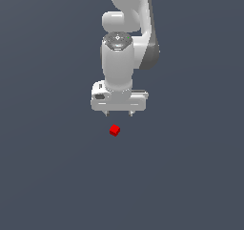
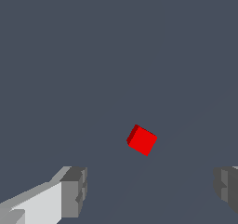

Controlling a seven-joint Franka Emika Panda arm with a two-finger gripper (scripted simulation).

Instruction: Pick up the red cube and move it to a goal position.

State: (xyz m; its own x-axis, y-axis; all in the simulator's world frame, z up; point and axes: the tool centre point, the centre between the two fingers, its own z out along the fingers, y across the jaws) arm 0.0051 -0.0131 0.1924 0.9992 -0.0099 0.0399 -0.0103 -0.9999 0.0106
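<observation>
End effector (image 1: 119,113) spread wide, empty, above red cube (image 1: 114,130) | cube sits rotated | I judge: turn wrist square to faces, centre, then descend.

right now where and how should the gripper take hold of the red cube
Probably from straight above, pads on two opposite flat side faces of the red cube. It sits turned against the open gripper, so rotate the wrist to square the fingers first.
</observation>
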